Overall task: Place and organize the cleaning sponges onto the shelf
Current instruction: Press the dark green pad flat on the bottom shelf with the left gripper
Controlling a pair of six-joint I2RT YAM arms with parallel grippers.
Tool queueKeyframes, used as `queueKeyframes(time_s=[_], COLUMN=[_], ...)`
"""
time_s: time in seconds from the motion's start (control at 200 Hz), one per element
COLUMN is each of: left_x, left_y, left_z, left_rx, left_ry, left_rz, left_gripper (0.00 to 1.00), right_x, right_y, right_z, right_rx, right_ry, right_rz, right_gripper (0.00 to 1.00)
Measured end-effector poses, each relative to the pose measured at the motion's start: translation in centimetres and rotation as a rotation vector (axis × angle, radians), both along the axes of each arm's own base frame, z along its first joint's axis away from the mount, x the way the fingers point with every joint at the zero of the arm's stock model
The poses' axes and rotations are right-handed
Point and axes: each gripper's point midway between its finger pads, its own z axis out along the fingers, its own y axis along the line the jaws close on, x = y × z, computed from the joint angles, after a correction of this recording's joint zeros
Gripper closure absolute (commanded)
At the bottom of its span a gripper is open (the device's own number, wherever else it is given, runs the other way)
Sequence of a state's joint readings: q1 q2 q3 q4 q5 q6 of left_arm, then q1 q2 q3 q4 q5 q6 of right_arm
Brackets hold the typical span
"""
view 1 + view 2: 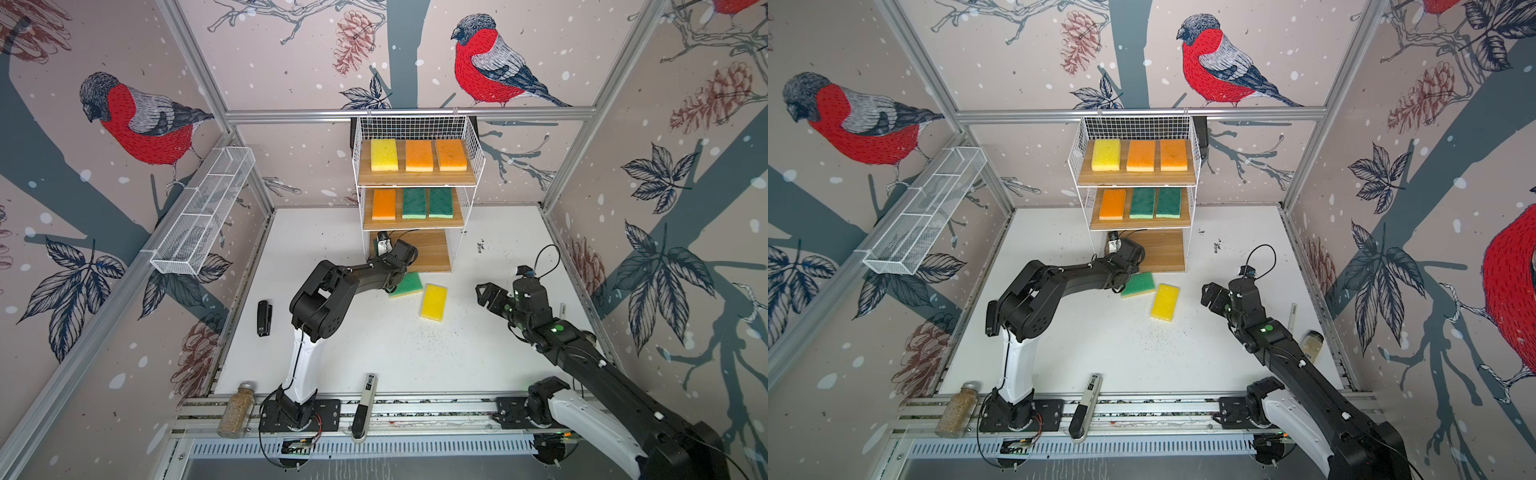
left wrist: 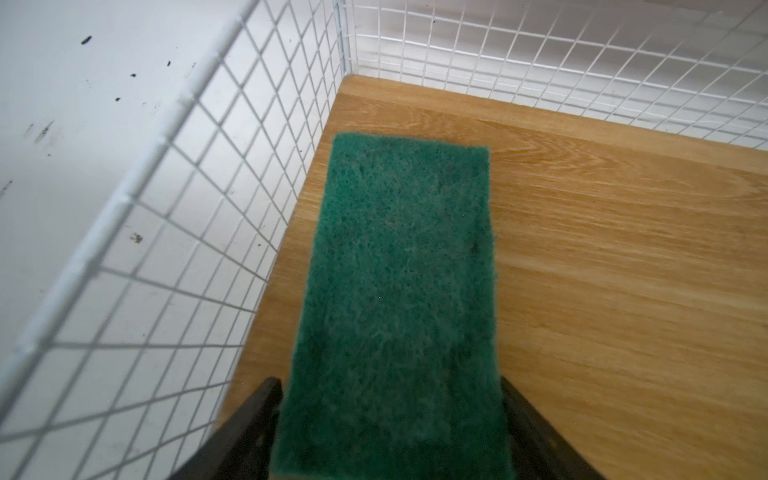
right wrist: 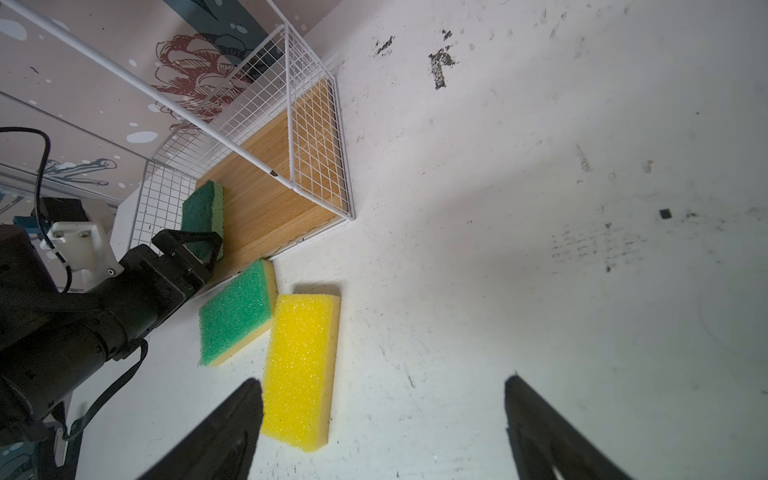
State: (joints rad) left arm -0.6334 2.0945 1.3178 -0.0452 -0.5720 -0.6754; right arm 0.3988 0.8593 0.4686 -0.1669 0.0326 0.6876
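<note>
Left hand [image 3: 193, 245] clamps a dark green rectangular scouring sponge [image 2: 399, 270] widthwise, tucked into a bottom corner of the white wire-and-wood shelf [image 2: 602, 249], likely saving room; right hand [image 3: 382, 384] gapes empty.

The shelf [image 2: 602, 249] boards are light wood, matt, with visible grain; its sides are white-coated wire grid. The dark green sponge [image 2: 399, 270] in my left gripper [image 2: 388, 390] has a rough, fibrous scouring face. The yellow sponge [image 3: 301, 365] is open-pored foam, faintly glistening. The tabletop [image 3: 540, 208] is matt white, scuffed and speckled.
</note>
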Motion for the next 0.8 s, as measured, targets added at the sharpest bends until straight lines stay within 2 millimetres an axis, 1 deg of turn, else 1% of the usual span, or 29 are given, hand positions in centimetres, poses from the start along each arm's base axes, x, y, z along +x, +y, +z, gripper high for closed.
queueKeyframes(time_s=[0.17, 0.32, 0.465, 0.615, 0.8], left_x=[-0.29, -0.30, -0.20, 0.09, 0.24], left_y=[0.19, 0.18, 0.09, -0.08, -0.10], left_z=[-0.09, -0.09, -0.19, -0.13, 0.01], left_rx=[0.005, 0.005, 0.010, 0.013, 0.024], left_ry=[0.006, 0.007, 0.011, 0.011, 0.012], left_rz=[0.000, -0.001, -0.001, 0.001, -0.001], left_gripper=[0.29, 0.31, 0.31, 0.28, 0.28], right_x=[-0.09, -0.18, -0.31, -0.43, -0.51], right_y=[-0.09, -0.13, -0.26, -0.42, -0.46], right_z=[-0.19, -0.13, -0.07, -0.09, -0.03], right_rx=[-0.003, -0.001, 0.003, 0.005, 0.006], right_ry=[0.005, 0.004, 0.003, 0.006, 0.003], right_rz=[-0.002, -0.004, -0.012, -0.021, -0.021], right_gripper=[0.09, 0.09, 0.09, 0.09, 0.08])
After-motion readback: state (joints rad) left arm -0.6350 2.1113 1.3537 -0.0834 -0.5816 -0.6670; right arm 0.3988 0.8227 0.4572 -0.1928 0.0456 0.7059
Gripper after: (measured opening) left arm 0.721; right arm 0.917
